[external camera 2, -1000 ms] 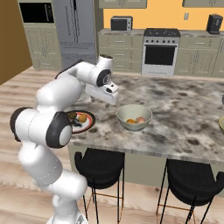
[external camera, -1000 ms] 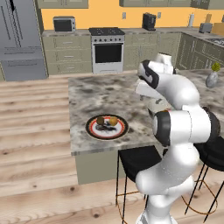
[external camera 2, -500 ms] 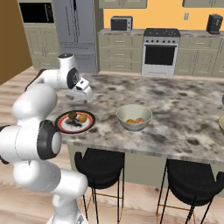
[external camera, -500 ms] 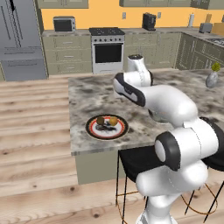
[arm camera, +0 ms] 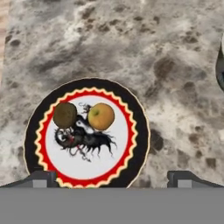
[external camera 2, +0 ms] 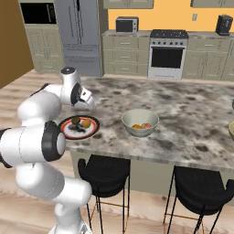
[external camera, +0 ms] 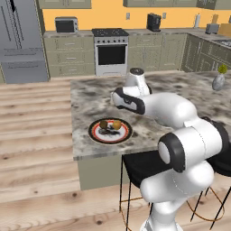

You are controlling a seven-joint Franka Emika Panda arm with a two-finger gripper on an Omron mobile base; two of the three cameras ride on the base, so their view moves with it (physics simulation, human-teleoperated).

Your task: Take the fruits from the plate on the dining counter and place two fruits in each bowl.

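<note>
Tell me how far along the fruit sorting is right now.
Roughly halfway. Done: the near bowl holds two fruits. In hand: nothing; the open gripper hangs over the plate. Left: the yellow-orange fruit and the brownish-green fruit lie on the plate, for the other bowl.

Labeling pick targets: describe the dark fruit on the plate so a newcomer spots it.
On the marble dining counter sits a red-rimmed plate holding two small round fruits. The target, the brownish-green fruit, lies beside a brighter yellow-orange fruit; it is the duller, darker one.

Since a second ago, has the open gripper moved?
Yes. The gripper swung from over the beige bowl leftward to above the red-rimmed plate.
</note>
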